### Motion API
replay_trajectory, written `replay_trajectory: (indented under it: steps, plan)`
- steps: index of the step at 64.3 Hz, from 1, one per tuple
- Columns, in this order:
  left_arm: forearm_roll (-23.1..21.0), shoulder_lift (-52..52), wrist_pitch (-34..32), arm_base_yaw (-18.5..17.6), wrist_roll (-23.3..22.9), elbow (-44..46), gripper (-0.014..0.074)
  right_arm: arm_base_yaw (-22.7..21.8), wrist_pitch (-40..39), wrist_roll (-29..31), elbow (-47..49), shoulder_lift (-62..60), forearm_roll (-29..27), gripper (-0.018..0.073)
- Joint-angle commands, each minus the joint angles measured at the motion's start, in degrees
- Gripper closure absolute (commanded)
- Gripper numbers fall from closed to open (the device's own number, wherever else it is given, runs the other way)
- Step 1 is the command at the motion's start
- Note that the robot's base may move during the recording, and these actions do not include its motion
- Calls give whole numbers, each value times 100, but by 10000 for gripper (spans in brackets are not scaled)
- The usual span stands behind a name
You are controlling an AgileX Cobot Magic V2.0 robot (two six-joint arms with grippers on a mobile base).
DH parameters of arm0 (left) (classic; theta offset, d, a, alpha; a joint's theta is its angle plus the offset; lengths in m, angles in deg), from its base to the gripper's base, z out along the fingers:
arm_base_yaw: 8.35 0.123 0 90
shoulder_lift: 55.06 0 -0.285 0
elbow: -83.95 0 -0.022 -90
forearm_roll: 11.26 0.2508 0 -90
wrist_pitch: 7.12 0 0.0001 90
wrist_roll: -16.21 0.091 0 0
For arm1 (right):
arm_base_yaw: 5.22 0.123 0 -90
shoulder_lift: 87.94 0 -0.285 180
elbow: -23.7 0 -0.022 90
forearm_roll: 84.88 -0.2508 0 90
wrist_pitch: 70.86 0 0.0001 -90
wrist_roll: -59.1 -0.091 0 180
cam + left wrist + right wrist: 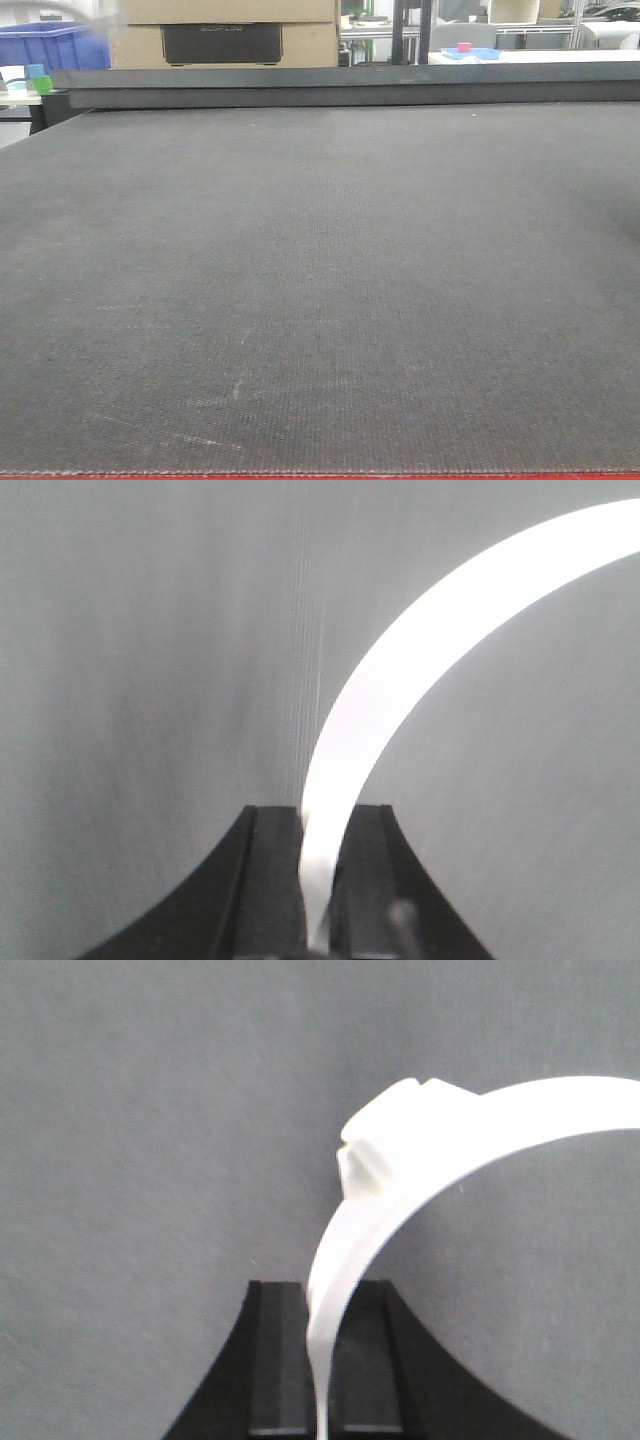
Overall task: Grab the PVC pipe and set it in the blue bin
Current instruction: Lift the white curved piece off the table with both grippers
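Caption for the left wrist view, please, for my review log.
Left end effector closed on one end of the off-white curved PVC pipe, which arcs up and right against the grey mat.

The PVC pipe (420, 650) runs off the right edge in both wrist views, its far end unseen, while the blue bin (50, 45) is blurred and cropped.

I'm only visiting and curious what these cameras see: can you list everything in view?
table mat: one, dark grey, fills the front view.
blue bin: one, blue, far left beyond the table.
cardboard box: one, tan, behind the table's far edge.
blue tray: one, far right, with a red block.
PVC pipe: white, curved, one in each wrist view; same piece or not, cannot tell.
left gripper: one, black, shut on the pipe.
right gripper: one, black, shut on the pipe.
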Motion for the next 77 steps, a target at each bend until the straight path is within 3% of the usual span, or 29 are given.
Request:
replay_trajectory:
  steps: [1, 18, 31, 38, 47, 59, 77]
  plan:
    - [-50, 603, -698, -22, 50, 44, 707, 10, -394, 34, 26, -294, -140, 727]
    - [-255, 1928, -1767, -22, 50, -454, 707, 227, -2049, 201, -830, -1294, -140, 727]
    - [-522, 3059, -2701, -22, 29, -1869, 707, 398, -3989, 221, -2382, -2506, -140, 727]
    - [-522, 3525, -2964, -8, 29, -2447, 707, 407, -4556, 221, -2992, -3106, -9, 727]
    - [-487, 3917, -2920, 27, 29, -2784, 707, 407, -4579, 221, -3353, -3730, 454, 722]
    - [-522, 4049, -2907, 220, 29, -2812, 707, 468, -4349, 221, -3364, -4143, 467, 711]
    - [-522, 4049, -2907, 249, 29, -2812, 707, 1094, -4410, 221, -3364, -4167, 467, 711]
